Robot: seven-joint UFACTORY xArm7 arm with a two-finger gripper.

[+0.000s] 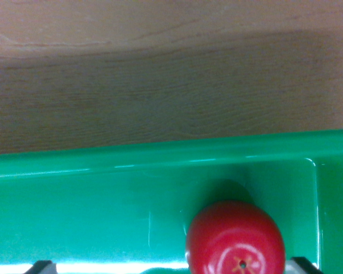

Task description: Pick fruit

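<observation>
A glossy red fruit (235, 240), round with a small star-shaped mark on its face, lies inside a green plastic bin (103, 162) near the bin's corner at the wrist view's right. My gripper (172, 266) is open just above the bin. Only its two dark fingertips show at the bottom edge, one at the wrist view's left (43, 266) and one at the right (304, 264). The fruit sits between them, close to the right fingertip and far from the left one. Its lower part is cut off by the frame edge.
The bin's far rim (171, 149) runs across the middle of the view, and its side wall (334, 200) rises at the right. Beyond the rim lies a wooden tabletop (160, 74), shadowed near the bin.
</observation>
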